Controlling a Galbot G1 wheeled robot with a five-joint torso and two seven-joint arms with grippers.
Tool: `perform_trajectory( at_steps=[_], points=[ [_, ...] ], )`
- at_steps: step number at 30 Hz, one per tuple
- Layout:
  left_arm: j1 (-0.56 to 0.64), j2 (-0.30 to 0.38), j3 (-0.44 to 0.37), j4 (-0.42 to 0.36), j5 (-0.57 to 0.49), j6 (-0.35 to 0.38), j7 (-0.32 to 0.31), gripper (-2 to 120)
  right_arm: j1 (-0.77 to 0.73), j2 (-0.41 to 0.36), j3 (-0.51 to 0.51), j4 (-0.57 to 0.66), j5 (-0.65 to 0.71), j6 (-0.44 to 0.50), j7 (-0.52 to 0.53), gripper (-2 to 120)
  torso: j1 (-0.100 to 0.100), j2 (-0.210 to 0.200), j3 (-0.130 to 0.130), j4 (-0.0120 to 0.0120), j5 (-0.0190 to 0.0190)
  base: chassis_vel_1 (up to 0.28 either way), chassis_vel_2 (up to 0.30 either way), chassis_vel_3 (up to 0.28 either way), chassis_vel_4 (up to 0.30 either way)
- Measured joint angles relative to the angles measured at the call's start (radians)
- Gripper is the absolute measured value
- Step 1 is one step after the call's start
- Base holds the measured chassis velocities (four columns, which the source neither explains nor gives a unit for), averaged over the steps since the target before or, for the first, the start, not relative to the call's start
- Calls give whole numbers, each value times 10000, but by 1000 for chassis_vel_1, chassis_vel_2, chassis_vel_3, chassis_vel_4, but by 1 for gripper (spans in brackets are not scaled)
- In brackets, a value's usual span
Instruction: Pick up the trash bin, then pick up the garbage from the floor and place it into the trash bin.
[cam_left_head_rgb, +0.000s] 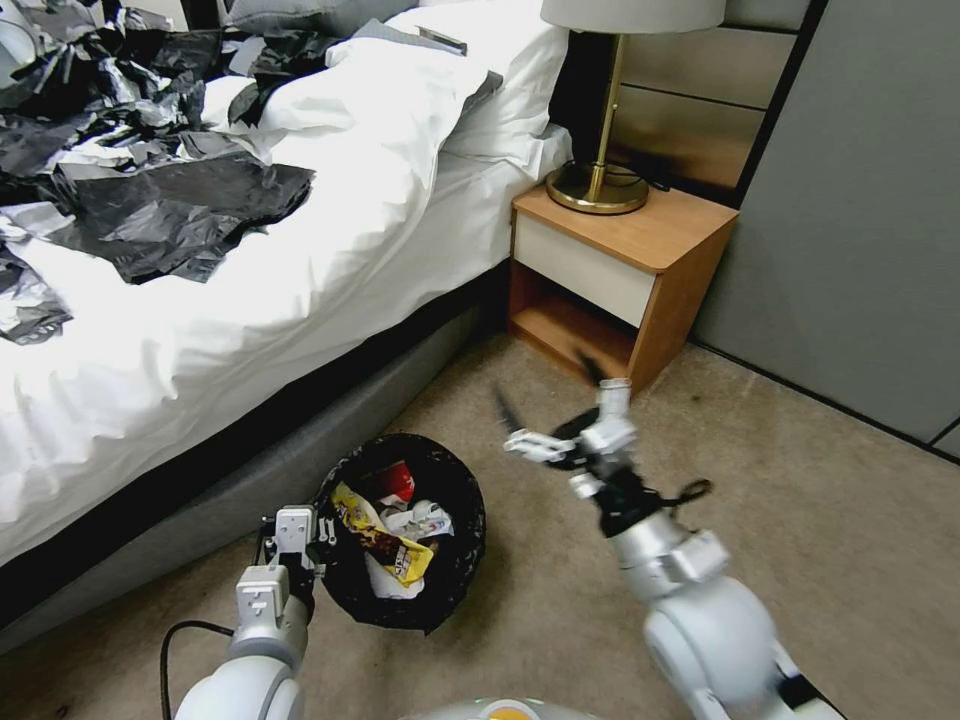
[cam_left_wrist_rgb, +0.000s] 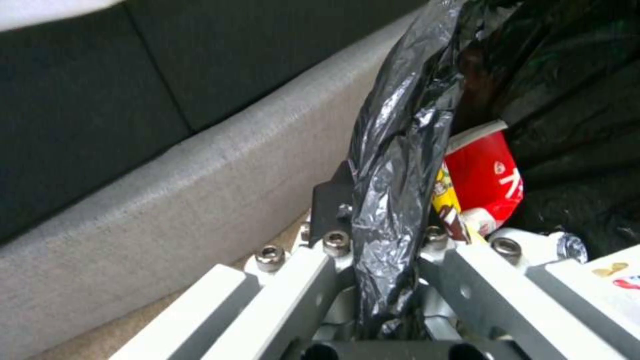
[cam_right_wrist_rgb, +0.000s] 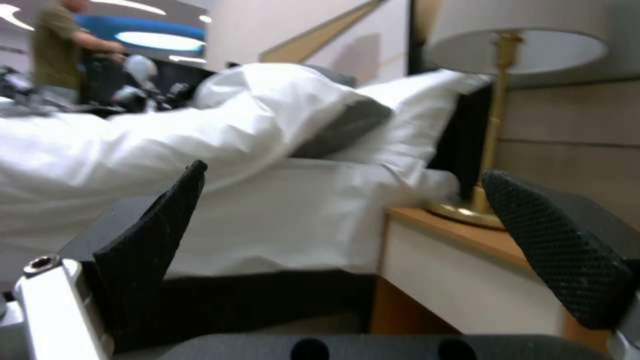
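1. The left gripper is clenched on the rim of the small round trash bin lined with a crinkly black bag, holding it beside the grey bed base.
2. Garbage already lies inside: a yellow snack wrapper, a red-and-white squashed cup and white tissues.
3. The right gripper hangs near the wooden nightstand, jaws spread, holding nothing.
4. The beige carpet in sight bears no litter, so little seems left.

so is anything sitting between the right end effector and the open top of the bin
Nothing visible. The right end effector hangs open and empty above the carpet, beside the trash bin. Only bare floor lies between them. The left end effector is shut on the rim on the left side, and the wrapper lies inside.
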Motion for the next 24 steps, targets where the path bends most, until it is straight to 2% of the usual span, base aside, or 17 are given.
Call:
perform_trajectory(
  at_steps=[8, 24],
  points=[
    [221, 41, -22, -299, -191, -6, -14, 1, -881, 515, 377, -737, -255, 682, 281, 100, 0, 0, 0, 1, 0, 0, 0, 0, 0],
    [417, 12, -23, -492, -184, -54, -12, 1, -938, 578, 161, -1202, -582, 1001, 263, 100, 0, 0, 0, 1, 0, 8, 9, 8, 11]
  ],
)
